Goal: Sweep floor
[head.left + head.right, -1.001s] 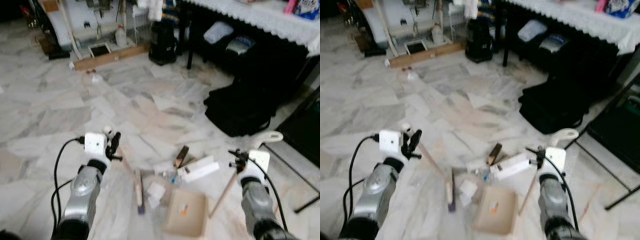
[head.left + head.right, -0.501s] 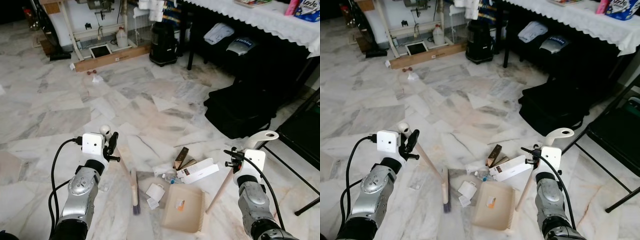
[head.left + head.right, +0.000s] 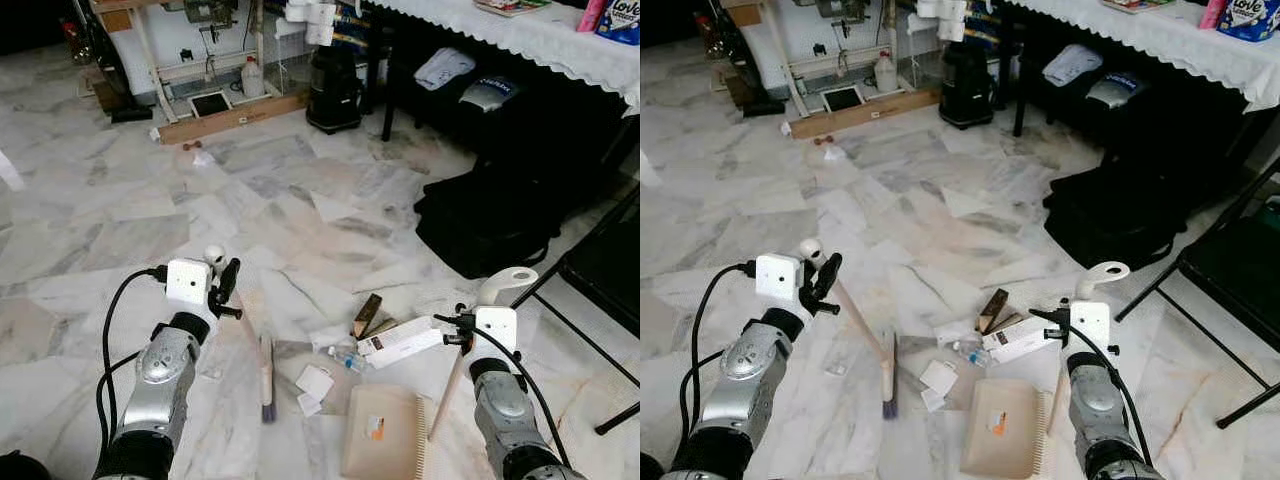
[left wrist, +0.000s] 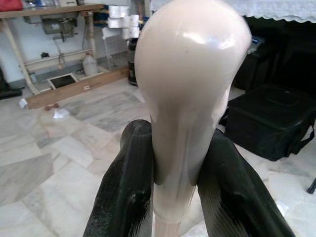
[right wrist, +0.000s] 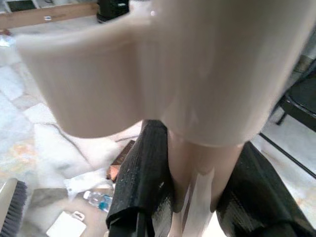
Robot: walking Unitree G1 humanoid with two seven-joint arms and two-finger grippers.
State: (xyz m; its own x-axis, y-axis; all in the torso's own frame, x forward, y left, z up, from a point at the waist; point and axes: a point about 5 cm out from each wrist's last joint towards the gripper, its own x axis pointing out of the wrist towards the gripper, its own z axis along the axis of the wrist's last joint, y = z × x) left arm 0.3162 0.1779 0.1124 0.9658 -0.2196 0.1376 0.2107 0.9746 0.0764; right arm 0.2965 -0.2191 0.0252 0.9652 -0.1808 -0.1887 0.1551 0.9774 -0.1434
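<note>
My left gripper (image 3: 226, 289) is shut on the cream handle (image 4: 190, 98) of a short broom. Its brush head (image 3: 266, 375) rests on the marble floor, left of the litter. My right gripper (image 3: 452, 337) is shut on the long handle (image 5: 197, 163) of a beige dustpan (image 3: 385, 445), which lies flat on the floor near me. Beyond the pan lie a white box (image 3: 400, 342), a brown box (image 3: 366, 314) and a small plastic bottle (image 3: 345, 357); between brush and pan lie paper scraps (image 3: 315, 382).
A black bag (image 3: 500, 215) sits on the floor to the right, with a black chair frame (image 3: 610, 300) beside it. Further back are a dark bin (image 3: 335, 88), a cloth-covered table (image 3: 520, 30), a wooden plank (image 3: 225, 117) and a jug (image 3: 250, 75).
The blurred view has steadied. My right gripper has sunk a little, and the dustpan has slid slightly toward me, off the litter. The brush head has barely shifted.
</note>
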